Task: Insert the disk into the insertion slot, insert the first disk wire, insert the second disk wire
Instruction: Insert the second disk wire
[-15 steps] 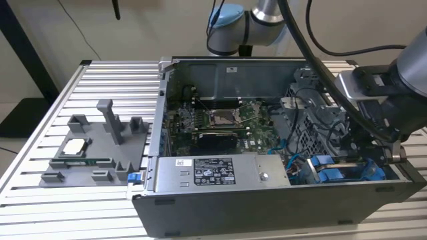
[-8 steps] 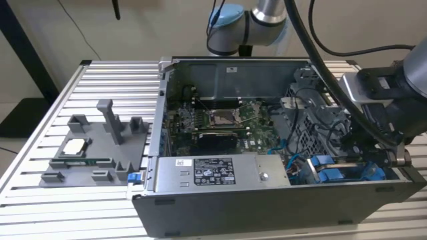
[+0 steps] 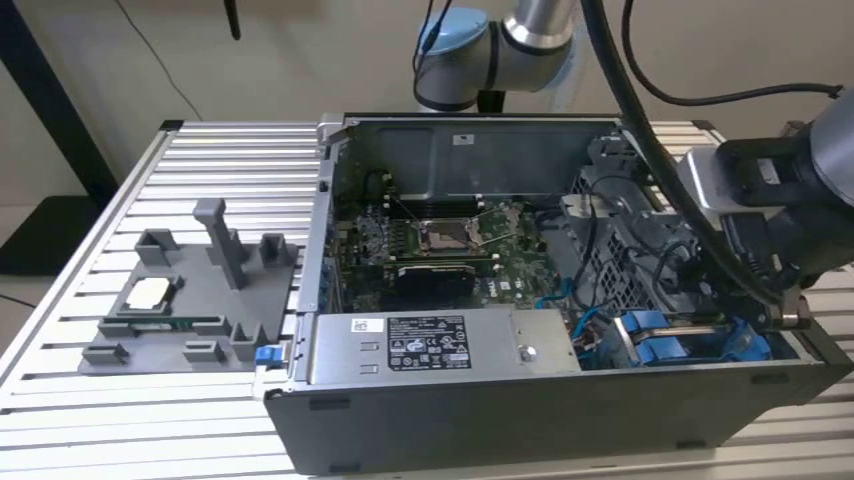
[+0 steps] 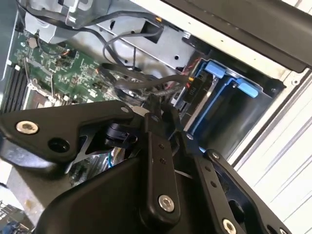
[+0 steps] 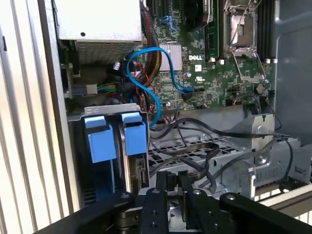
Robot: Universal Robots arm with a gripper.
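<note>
Grey plastic fixture tray (image 3: 180, 300) is lying at the exterior view's left on the ribbed aluminium table (image 3: 80, 420); right of it the open computer case (image 3: 534, 430) is sitting with its green motherboard (image 3: 441, 245) exposed and a labelled power-supply box (image 3: 441, 345) along the lower centre; further right, the insertion slot (image 3: 694, 345) is showing bright blue rails at the lower right of the frame, with the disk (image 5: 139, 173) seemingly seated between the blue tabs in the first wrist view, though that is hard to confirm; the gripper (image 4: 163, 124) is hovering over a tangle of black wires (image 4: 141, 80) beside the slot; its fingers look nearly closed, but whether they are pinching a wire I cannot tell.
</note>
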